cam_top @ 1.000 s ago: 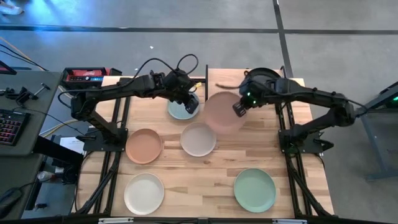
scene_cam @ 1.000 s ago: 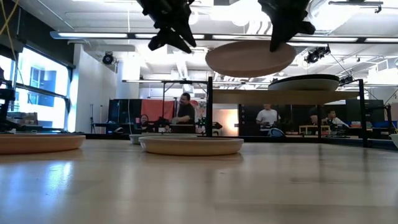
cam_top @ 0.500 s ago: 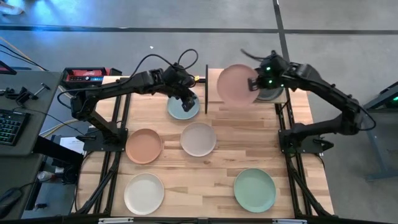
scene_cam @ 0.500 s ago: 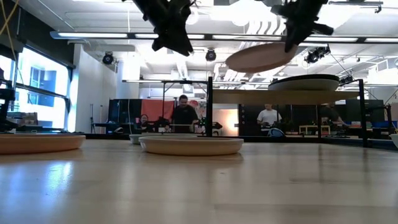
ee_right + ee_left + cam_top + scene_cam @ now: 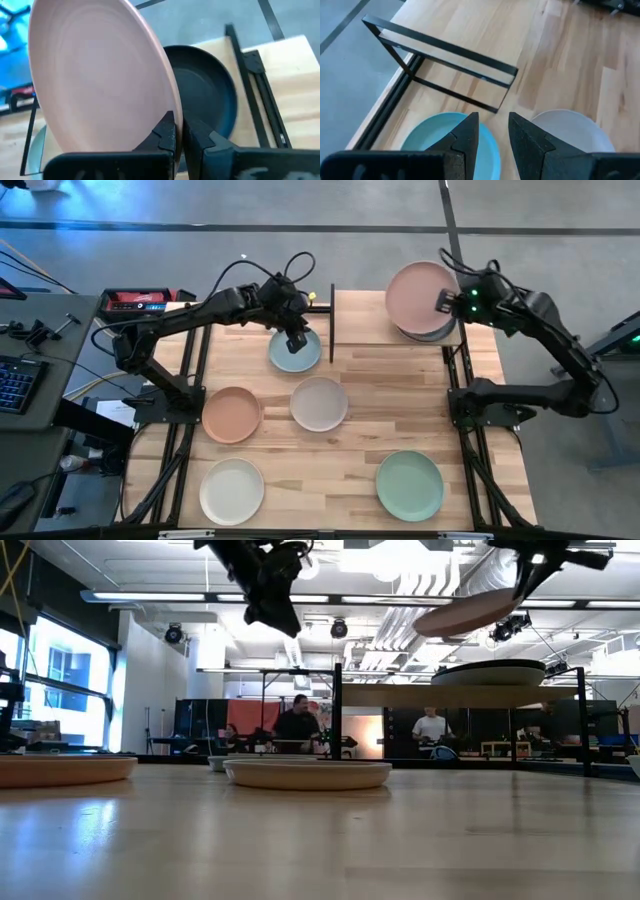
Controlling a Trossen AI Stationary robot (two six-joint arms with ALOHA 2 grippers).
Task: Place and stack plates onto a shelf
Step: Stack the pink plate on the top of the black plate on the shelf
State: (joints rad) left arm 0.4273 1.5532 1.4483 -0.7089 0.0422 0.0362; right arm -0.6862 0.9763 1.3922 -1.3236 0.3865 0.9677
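Since the earlier frames the right gripper (image 5: 441, 302) has carried the pink plate (image 5: 422, 293) from above the table's middle to the shelf (image 5: 362, 320) at the table's far edge, while the left gripper (image 5: 297, 340) has stayed near the light blue plate (image 5: 294, 352). High view: the pink plate hangs over the black plate (image 5: 432, 332) on the right end of the shelf, pinched at its right rim by the right gripper; the left end of the shelf board is bare. The left gripper hovers over the far part of the light blue plate, just beside the shelf's left end. The beige-grey plate (image 5: 319, 403) and terracotta plate (image 5: 231, 414) lie mid-table; the cream plate (image 5: 231, 491) and mint green plate (image 5: 409, 484) lie near the near edge. Low view: only here is height legible; the pink plate (image 5: 468, 615) is tilted and clear of the black plate (image 5: 502, 673), which rests on the shelf board. People show in the room behind. Left wrist view: the fingers (image 5: 469, 137) stand slightly apart, holding nothing, above the light blue plate (image 5: 430, 137). Right wrist view: the fingers (image 5: 166, 135) are pressed onto the pink plate's rim, with the black plate (image 5: 205, 95) beyond it.
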